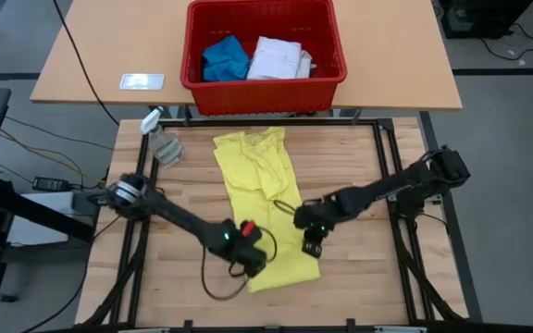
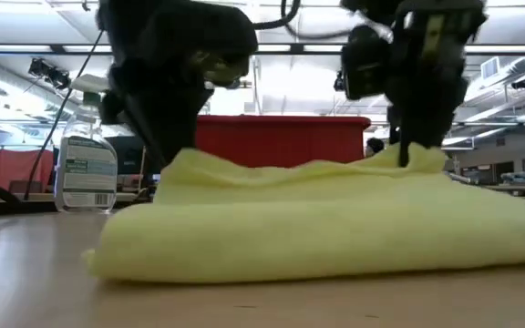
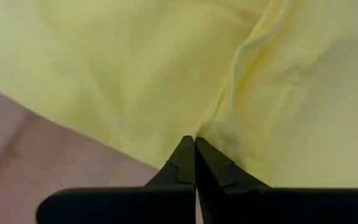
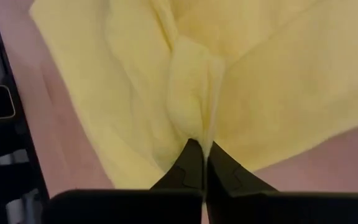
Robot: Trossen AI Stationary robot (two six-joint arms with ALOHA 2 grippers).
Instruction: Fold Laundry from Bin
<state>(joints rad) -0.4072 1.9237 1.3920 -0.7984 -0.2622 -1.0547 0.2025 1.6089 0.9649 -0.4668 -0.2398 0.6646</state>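
The yellow T-shirt [image 1: 265, 199] lies folded into a long strip on the wooden table, running from the far side toward the near edge. My left gripper [image 1: 253, 252] is shut on the strip's near left part. My right gripper [image 1: 311, 239] is shut at its near right edge. In the low view the cloth [image 2: 317, 219] rises to a peak under each gripper. The red bin [image 1: 265, 88] stands on the tan table beyond, with a blue piece [image 1: 225, 60] and a white shirt [image 1: 280, 57] lying inside. My left gripper pinches a crease of the T-shirt [image 3: 219, 124] between its two fingertips, coming steeply from above. The cloth is drawn up into a small peak [image 2: 185, 159] there, while the rest lies on the table. How many layers are caught I cannot tell. My right gripper pinches a raised ridge of the T-shirt [image 4: 194, 118] between its two fingertips, slanting down from above. The ridge stands up as a doubled fold running away from the fingers. The cloth peaks [image 2: 417, 159] under the gripper, and the rest lies on the table.
A spray bottle [image 1: 162, 139] stands at the wooden table's far left, left of the shirt. A white card [image 1: 142, 81] lies on the tan table left of the bin. A dark cable loop [image 1: 218, 285] hangs by my left arm. Bare wood lies near and right of the shirt.
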